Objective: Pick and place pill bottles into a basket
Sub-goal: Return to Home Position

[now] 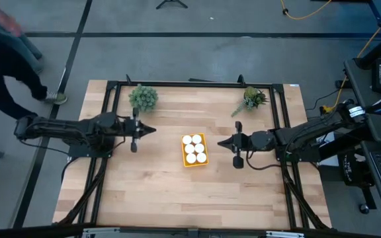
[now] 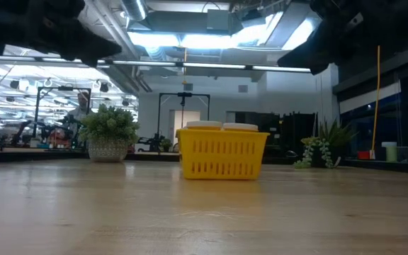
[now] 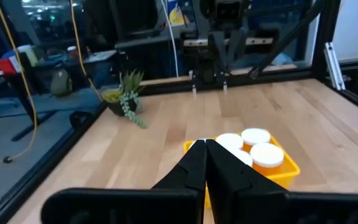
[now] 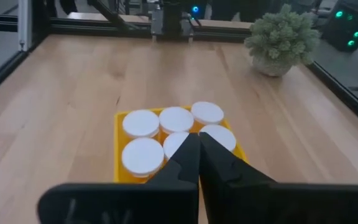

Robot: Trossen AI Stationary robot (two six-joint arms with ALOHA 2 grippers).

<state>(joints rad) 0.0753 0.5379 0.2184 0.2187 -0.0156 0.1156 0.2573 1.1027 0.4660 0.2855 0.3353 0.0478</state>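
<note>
Presently, six pill bottles (image 1: 190,149) are found standing upright inside the basket (image 1: 183,152), packed two across and three along, with white caps uppermost and close against one another. The basket is set near the middle of the surface (image 1: 151,192), between the two claws and touched by neither. In the low view, the caps are seen just above the basket's yellow slatted wall (image 2: 222,159).

The left claw (image 1: 152,130) is held on the left side of the basket, pointed toward it and well apart from it. Its fingers are seen pressed together in the left wrist view, tip against tip, and nothing is gripped between them.

The right claw (image 1: 219,141) is held on the opposite side, likewise pointed at the basket and apart from it. Its fingers are also closed flat on each other, and no object is carried.

Both arms are raised clear of the surface; only dark shapes are seen at the upper edge of the low view.

A bushy plant (image 1: 143,98) is noted at the far left of the surface, and a trailing plant (image 1: 252,99) at the far right
</note>
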